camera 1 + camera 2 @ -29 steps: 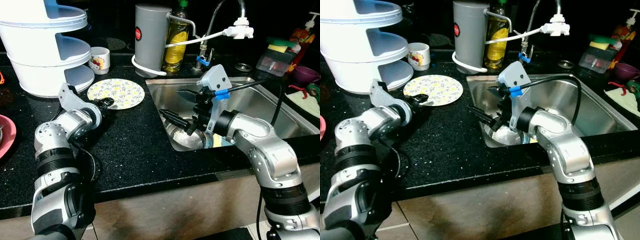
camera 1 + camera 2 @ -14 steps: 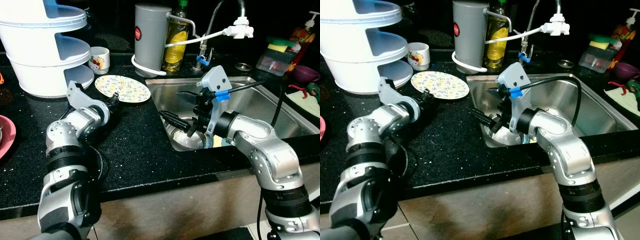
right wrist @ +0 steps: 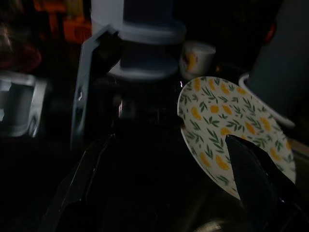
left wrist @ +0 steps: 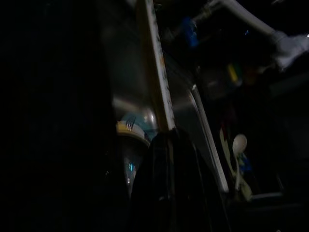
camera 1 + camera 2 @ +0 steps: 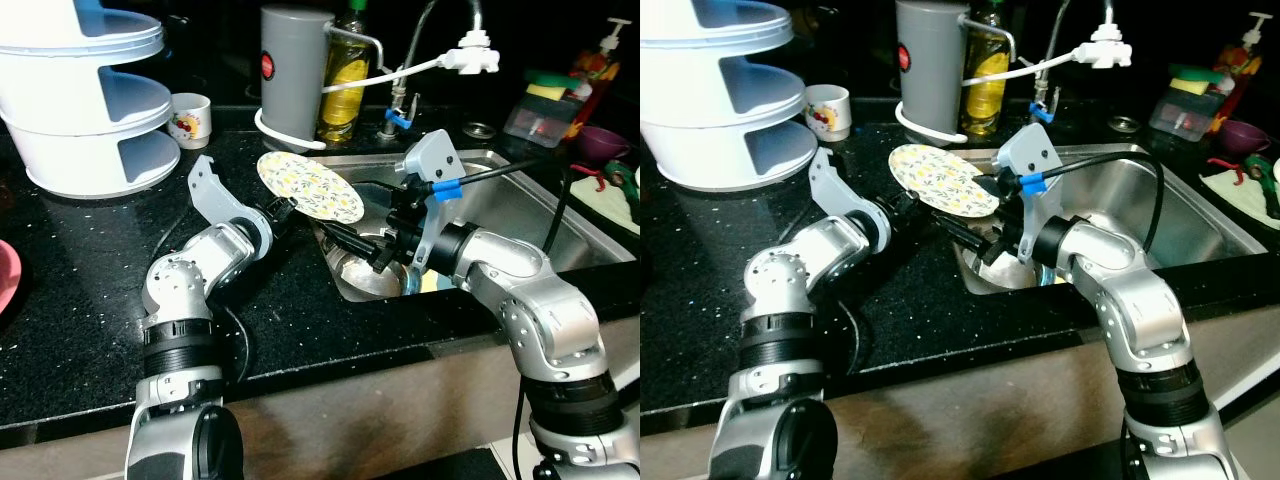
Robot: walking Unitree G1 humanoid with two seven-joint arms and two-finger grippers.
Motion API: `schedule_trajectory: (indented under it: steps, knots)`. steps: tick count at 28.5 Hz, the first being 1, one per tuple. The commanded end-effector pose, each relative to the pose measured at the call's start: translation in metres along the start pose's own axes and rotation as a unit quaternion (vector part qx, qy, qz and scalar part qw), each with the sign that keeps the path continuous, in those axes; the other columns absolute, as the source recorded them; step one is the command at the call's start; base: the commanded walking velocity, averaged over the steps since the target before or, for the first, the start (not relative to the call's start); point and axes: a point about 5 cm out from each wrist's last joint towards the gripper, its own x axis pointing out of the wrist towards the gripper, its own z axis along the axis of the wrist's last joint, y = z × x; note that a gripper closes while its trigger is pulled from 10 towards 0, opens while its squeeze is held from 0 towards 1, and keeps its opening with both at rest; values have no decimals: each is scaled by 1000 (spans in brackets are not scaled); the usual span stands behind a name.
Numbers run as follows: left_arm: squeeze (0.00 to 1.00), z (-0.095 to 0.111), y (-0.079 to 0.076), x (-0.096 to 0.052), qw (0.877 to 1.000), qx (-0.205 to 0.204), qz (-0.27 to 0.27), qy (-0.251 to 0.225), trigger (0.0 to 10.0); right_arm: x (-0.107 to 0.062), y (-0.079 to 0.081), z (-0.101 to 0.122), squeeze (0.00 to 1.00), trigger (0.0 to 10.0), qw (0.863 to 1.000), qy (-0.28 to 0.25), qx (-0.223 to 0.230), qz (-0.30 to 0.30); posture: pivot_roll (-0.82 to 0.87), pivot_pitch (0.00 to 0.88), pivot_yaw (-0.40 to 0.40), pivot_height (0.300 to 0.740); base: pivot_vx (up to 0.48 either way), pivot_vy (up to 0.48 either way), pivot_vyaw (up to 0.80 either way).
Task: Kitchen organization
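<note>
The left pincer (image 5: 278,207) is closed on the rim of the plate (image 5: 309,187), tilted above the sink's (image 5: 520,195) near corner. The right pincer (image 5: 352,214), fingers spread and empty, hovers above the sink.

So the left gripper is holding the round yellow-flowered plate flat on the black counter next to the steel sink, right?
Not quite. The left gripper does hold the round yellow-flowered plate, but the plate is lifted and tilted in the air over the edge of the steel sink, not flat on the black counter. The left eye view shows it, with the open right gripper just beside it.
</note>
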Motion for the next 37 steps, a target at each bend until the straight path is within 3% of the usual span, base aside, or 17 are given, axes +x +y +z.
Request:
schedule_trajectory:
  steps: [1, 9, 16, 17, 18, 19, 20, 21, 25, 26, 27, 28, 29, 30, 31, 35, 37]
  knots:
    - [0, -16, -20, -1, 999, -8, -48, -7, 0, -4, -3, 2, 0, 10000, 1000, -17, 18, -10, -60, 0, -66, 740, 0, 0, 0]
    - [0, -4, -38, -23, 988, 12, -129, -83, 0, -1, -8, -6, 0, 10000, 997, -24, 58, -38, -36, 0, -61, 740, 0, 0, -95]
    - [0, -1, -34, -31, 984, 53, -133, -104, 0, 1, -10, -12, 0, 10000, 996, -16, 68, -54, -31, 0, -56, 740, 0, 0, -771]
    - [0, -1, -33, -31, 984, 56, -130, -104, 667, 1, -11, -13, 0, 10000, 996, -14, 66, -59, -32, 0, -56, 740, 0, 0, -769]
    - [0, -1, -33, -31, 984, 56, -130, -104, 667, 1, -11, -13, 0, 10000, 996, -14, 66, -59, -32, 0, -56, 740, 0, 0, -769]
    - [0, -1, -32, -31, 984, 60, -128, -105, 3843, 2, -12, -14, 0, 10000, 996, -11, 64, -64, -30, 0, -56, 740, 0, 0, -769]
    - [0, -1, -32, -31, 984, 65, -127, -106, 4706, 2, -13, -15, 0, 10000, 996, -7, 61, -68, -29, 0, -54, 740, 0, 0, -769]
    - [0, 0, -32, -30, 983, 78, -124, -106, 10000, 1, -14, -17, 0, 10000, 996, -2, 57, -72, -29, 0, -53, 740, 0, 0, -769]
    - [0, 1, -32, -30, 983, 88, -122, -107, 10000, 1, -14, -18, 0, 10000, 996, 2, 54, -74, -28, 0, -53, 740, 0, 0, -769]
    - [0, 1, -23, -26, 973, 191, -72, -104, 10000, 1, -17, -21, 0, 10000, 995, 12, 44, -88, -29, 0, -48, 740, 0, 0, 0]
    - [0, 1, -23, -26, 973, 191, -72, -104, 10000, 1, -17, -21, 0, 10000, 995, 12, 44, -88, -29, 0, -48, 740, 0, 0, 0]
    - [0, 1, -18, -24, 964, 242, -49, -101, 10000, 1, -17, -23, 0, 10000, 995, 17, 39, -91, -29, 0, -47, 740, 0, 0, 0]
    - [0, 0, -8, -21, 932, 350, -4, -92, 10000, 0, -17, -24, 0, 10000, 995, 22, 34, -94, -31, 0, -45, 740, 0, 0, 0]
    - [0, 0, -8, -21, 932, 350, -4, -92, 10000, 0, -17, -24, 0, 10000, 995, 22, 34, -94, -31, 0, -45, 740, 0, 0, 0]
    - [0, -2, 0, -19, 901, 426, 26, -80, 10000, 0, -17, -25, 0, 10000, 995, 24, 34, -95, -31, 0, -44, 740, 0, 0, 0]
    - [0, -4, 8, -17, 891, 445, 49, -71, 10000, 0, -17, -26, 0, 10000, 995, 28, 31, -96, -35, 0, -40, 740, 0, 0, 0]
    - [0, -6, 13, -16, 881, 464, 65, -68, 10000, 0, -16, -27, 0, 10000, 994, 33, 28, -97, -36, 0, -38, 740, 0, 0, 0]
